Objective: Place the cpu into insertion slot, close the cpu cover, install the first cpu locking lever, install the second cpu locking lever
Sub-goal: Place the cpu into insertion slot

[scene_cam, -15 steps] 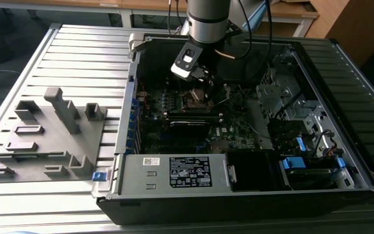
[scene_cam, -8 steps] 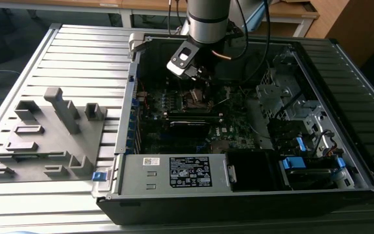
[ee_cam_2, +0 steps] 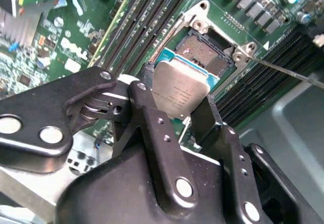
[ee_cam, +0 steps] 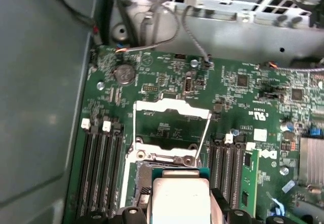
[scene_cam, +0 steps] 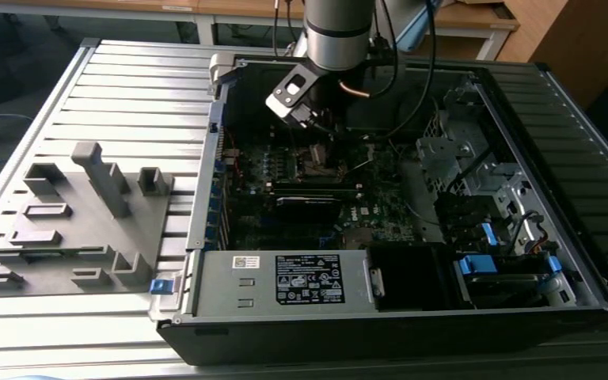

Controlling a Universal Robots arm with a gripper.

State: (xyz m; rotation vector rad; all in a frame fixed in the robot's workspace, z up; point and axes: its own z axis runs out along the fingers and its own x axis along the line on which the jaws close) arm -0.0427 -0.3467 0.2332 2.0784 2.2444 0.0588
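Note:
My gripper (ee_cam_2: 178, 111) is shut on the cpu (ee_cam_2: 179, 89), a flat square chip with a dull grey metal top, held by two opposite edges between the black fingers (ee_cam_2: 147, 115). The chip hangs tilted just above the insertion slot (ee_cam_2: 203, 51), a dark square socket with a silver rim on the green board. In the first wrist view the cpu (ee_cam: 180, 198) sits just short of the socket, whose cpu cover (ee_cam: 172, 107) stands flipped open beyond it. A thin wire locking lever (ee_cam: 203, 138) is raised beside the cover. In the exterior view the gripper (scene_cam: 320, 133) is low inside the computer case over the socket (scene_cam: 320, 162).
Long black memory slots (ee_cam: 101, 168) flank the socket on both sides. The silver-grey labelled power supply box (scene_cam: 306, 279) fills the case's near end, with a metal drive cage (scene_cam: 462, 158) on the exterior view's right. A grey parts fixture (scene_cam: 72, 222) lies on the table outside the case.

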